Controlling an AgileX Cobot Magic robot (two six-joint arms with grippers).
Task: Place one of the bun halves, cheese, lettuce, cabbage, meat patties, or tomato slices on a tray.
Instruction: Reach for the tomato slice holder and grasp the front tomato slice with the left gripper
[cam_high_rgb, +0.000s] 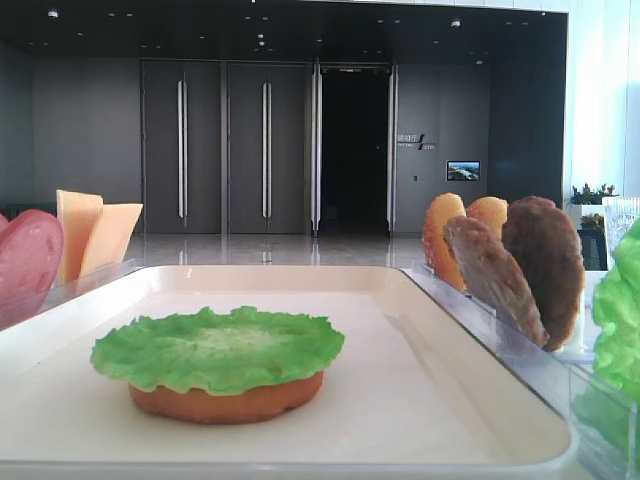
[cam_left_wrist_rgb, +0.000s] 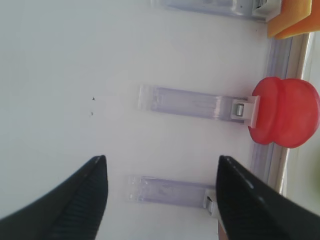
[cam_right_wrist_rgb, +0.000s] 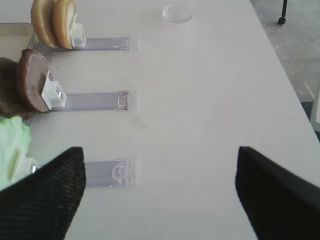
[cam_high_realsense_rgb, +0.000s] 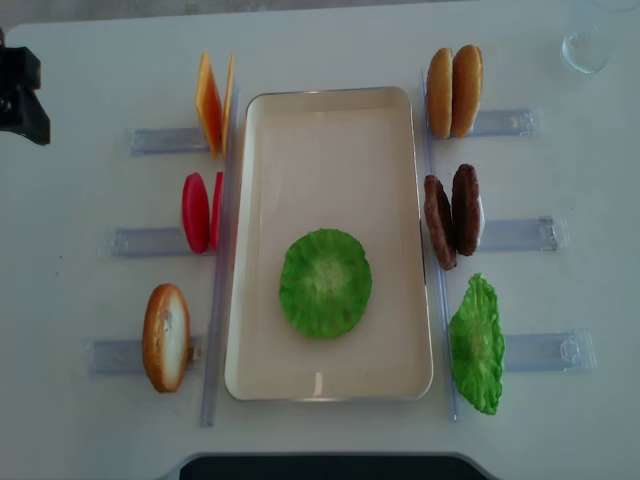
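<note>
Realsense view: tray (cam_high_realsense_rgb: 330, 110) on tabletop (cam_high_realsense_rgb: 100, 60), lettuce (cam_high_realsense_rgb: 325, 282) over bun (cam_high_rgb: 225, 402) already stacked there. Patties (cam_high_realsense_rgb: 452, 218), tomato (cam_high_realsense_rgb: 196, 212), cheese (cam_high_realsense_rgb: 210, 104) unplaced outside rim. Left jaws (cam_left_wrist_rgb: 160, 200), right jaws (cam_right_wrist_rgb: 160, 190) agape, empty.

Two tomato slices (cam_high_realsense_rgb: 201, 211), two meat patties (cam_high_realsense_rgb: 452, 219)

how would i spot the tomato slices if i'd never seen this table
Start at the cream tray in the middle of the table. Along its left edge stand three holders; the tomato slices are in the middle one, between cheese and a bun. They're the only bright red discs.
</note>
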